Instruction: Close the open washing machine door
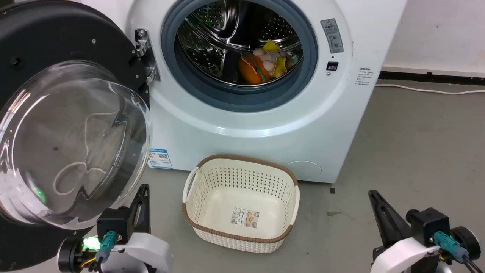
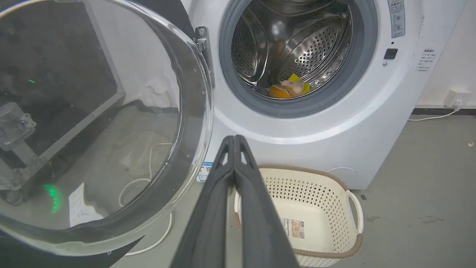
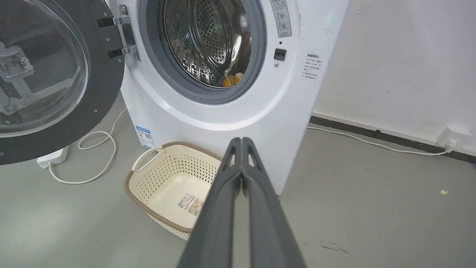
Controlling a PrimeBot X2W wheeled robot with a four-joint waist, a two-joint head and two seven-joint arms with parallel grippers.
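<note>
Washing machine door [image 1: 72, 144] judged rigid, hinge-guided; best pushed at black rim [image 1: 38, 30], not gripped; left gripper [image 2: 234, 138] and right gripper [image 3: 241, 140] pressed together, empty.

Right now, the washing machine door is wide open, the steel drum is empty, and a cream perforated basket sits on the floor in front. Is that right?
Not quite: the steel drum is not empty; the head view shows orange and yellow items lying in it. The washing machine door is wide open, and the cream perforated basket sits on the floor in front.
</note>
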